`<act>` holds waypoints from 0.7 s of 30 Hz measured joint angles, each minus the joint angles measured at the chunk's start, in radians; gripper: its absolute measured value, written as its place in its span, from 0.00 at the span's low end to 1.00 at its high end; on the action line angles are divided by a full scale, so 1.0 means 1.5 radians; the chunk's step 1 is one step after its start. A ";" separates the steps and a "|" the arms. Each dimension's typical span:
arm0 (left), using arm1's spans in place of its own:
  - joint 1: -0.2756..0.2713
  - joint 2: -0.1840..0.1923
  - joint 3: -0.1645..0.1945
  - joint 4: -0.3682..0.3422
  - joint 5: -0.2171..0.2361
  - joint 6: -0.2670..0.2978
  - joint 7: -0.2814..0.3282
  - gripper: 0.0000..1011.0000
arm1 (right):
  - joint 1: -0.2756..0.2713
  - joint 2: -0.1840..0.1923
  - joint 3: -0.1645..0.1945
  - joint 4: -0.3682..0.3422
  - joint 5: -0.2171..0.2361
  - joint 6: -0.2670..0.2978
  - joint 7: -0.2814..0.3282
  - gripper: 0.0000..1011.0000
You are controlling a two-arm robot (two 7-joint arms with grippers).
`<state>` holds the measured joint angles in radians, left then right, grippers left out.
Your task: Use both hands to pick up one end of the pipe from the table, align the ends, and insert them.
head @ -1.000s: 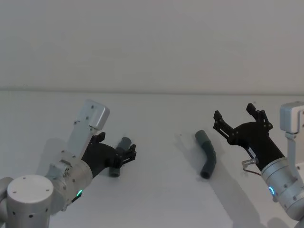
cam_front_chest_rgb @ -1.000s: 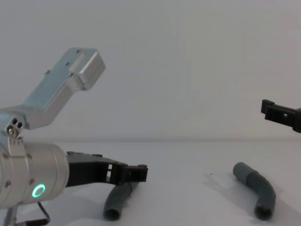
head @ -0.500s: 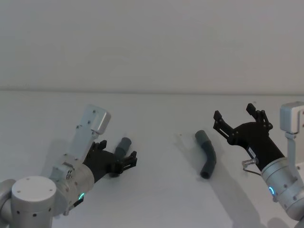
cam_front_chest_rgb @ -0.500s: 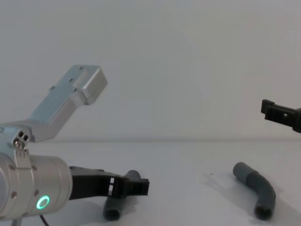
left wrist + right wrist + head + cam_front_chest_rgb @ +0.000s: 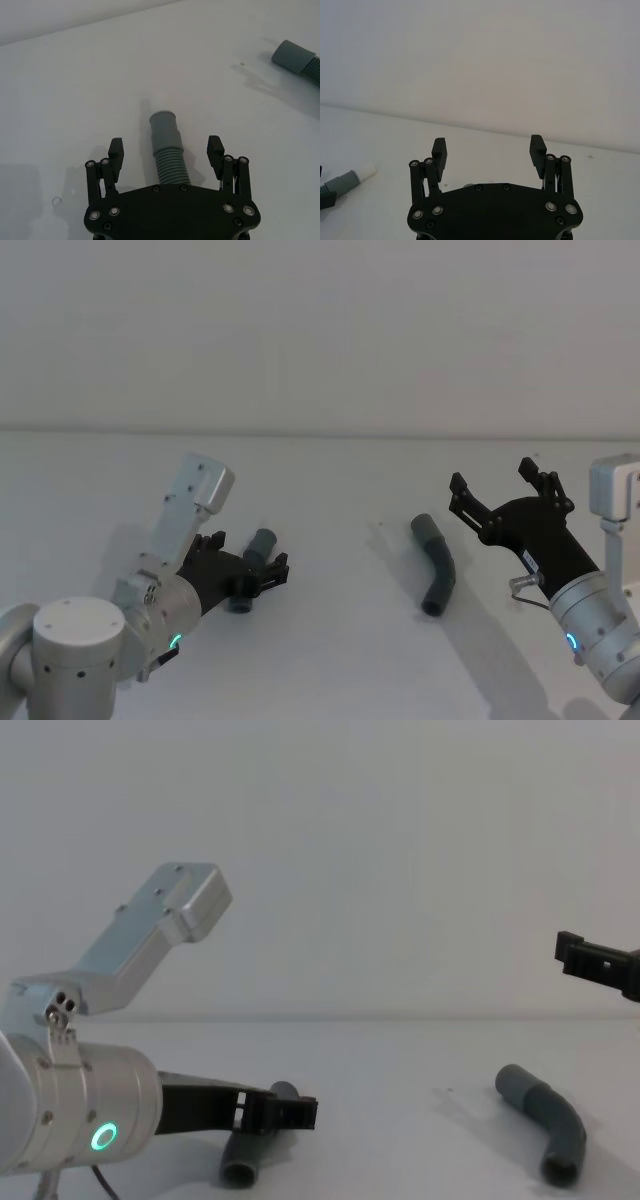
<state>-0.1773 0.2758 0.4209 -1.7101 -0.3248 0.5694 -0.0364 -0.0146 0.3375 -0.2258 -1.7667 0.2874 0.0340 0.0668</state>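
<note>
Desk: We see a plain white-grey desk point(image 5: 340, 660) carrying two dark-grey bent pipe pieces. They lie well apart from each other and well short of its far edge.

Left pipe piece: The left pipe piece point(image 5: 263, 543) lies flat on the left half of the desk. One smooth cuff points toward the far edge and its open end toward the near edge; the middle is ribbed.

Left hand: The left hand point(image 5: 167, 147) is low over the desk, reaching in from the near left. It is spread open, with one of its fingers point(image 5: 116, 150) on each side of the ribbed part. In the left wrist view we see a gap between each finger and the piece, so nothing is gripped.

Right pipe piece: The right pipe piece point(image 5: 438, 565) lies on the right half of the desk, bent in the middle, with nothing touching it.

Right hand: The right hand point(image 5: 492, 478) is toward the right edge of the desk, beside the right pipe piece but apart from it. In the chest view we see it well above the surface. It is wide open and holds nothing.

White tip: In the right wrist view we see a grey cuff ending in a white tip point(image 5: 367, 171) lying on the desk. We cannot tell which piece it belongs to.
</note>
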 joint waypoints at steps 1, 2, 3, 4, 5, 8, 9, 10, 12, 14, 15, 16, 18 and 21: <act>-0.001 -0.001 0.000 0.002 0.000 0.000 -0.001 0.99 | 0.000 0.000 0.000 0.000 0.000 0.000 0.000 0.99; -0.003 -0.003 -0.001 0.006 0.000 0.001 -0.002 0.99 | 0.000 0.000 0.000 0.000 0.000 0.000 0.000 0.99; -0.004 -0.004 -0.002 0.007 0.000 0.001 -0.002 0.99 | 0.000 0.000 0.000 0.000 0.000 0.000 0.000 0.99; -0.006 -0.006 -0.002 0.010 0.000 0.003 -0.003 0.99 | 0.000 0.000 0.000 0.000 0.000 0.000 0.000 0.99; -0.007 -0.007 -0.003 0.011 0.000 0.003 -0.003 0.99 | 0.000 0.000 0.000 0.000 0.000 0.000 0.000 0.99; -0.011 -0.014 -0.006 0.018 -0.002 0.009 -0.005 0.99 | 0.000 0.000 0.000 0.000 0.000 0.000 0.000 0.99; -0.011 -0.015 -0.006 0.019 -0.003 0.010 -0.005 0.99 | 0.000 0.000 0.000 0.000 0.000 0.000 0.000 0.99; -0.011 -0.016 -0.007 0.020 -0.003 0.012 -0.006 0.99 | 0.000 0.000 0.000 0.000 0.000 0.000 0.000 0.99; -0.012 -0.020 -0.008 0.023 -0.005 0.014 -0.006 0.99 | 0.000 0.000 0.000 0.000 0.000 0.000 0.000 0.99; -0.013 -0.024 -0.010 0.026 -0.007 0.018 -0.006 0.99 | 0.000 0.000 0.000 0.000 0.000 0.000 0.000 0.99; -0.013 -0.025 -0.011 0.027 -0.008 0.019 -0.006 0.99 | 0.000 0.000 0.000 0.000 0.000 0.000 0.000 0.99; -0.014 -0.028 -0.012 0.028 -0.008 0.021 -0.006 0.99 | 0.000 0.000 0.000 0.000 0.000 0.000 0.000 0.99; -0.015 -0.030 -0.013 0.029 -0.008 0.022 -0.006 0.99 | 0.000 0.000 0.000 0.000 0.000 0.000 0.000 0.99; -0.016 -0.033 -0.013 0.031 -0.008 0.026 -0.005 0.99 | 0.000 0.000 0.000 0.000 0.000 0.000 0.000 0.99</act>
<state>-0.2014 0.2260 0.4010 -1.6637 -0.3368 0.6081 -0.0436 -0.0146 0.3374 -0.2258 -1.7667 0.2874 0.0340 0.0668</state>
